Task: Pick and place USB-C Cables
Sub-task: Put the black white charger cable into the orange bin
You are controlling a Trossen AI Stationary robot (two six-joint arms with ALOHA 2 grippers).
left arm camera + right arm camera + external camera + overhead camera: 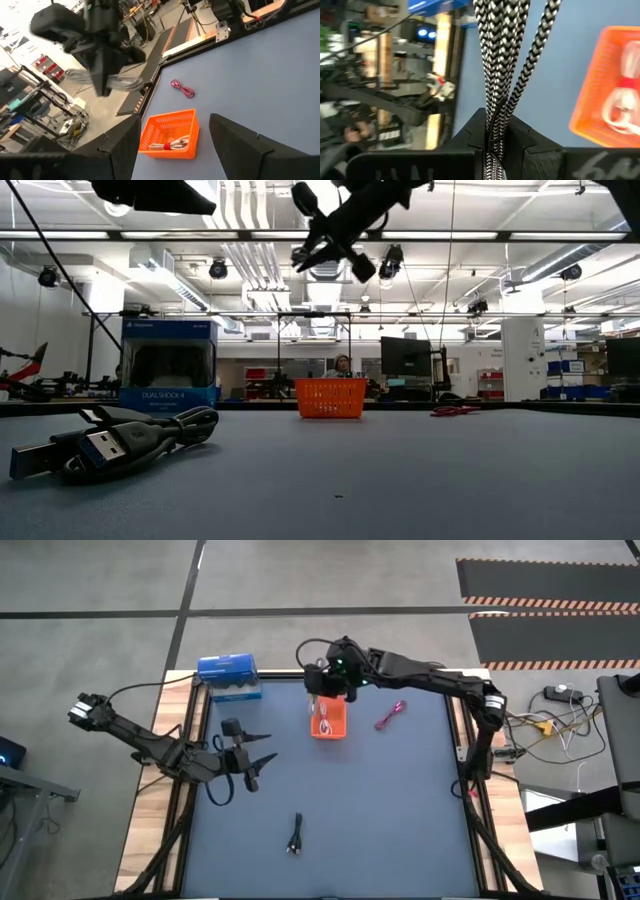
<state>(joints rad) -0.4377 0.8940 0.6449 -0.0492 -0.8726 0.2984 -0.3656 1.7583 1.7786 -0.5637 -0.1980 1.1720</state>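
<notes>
Looking past our left gripper (172,142), fingers spread wide, we see the orange tray (170,134) on the blue-grey table (260,75) with the white cable (172,145) inside. The magenta-pink cable (182,89) lies on the table just beyond it. Our right arm (95,35) hangs above, blurry.
</notes>
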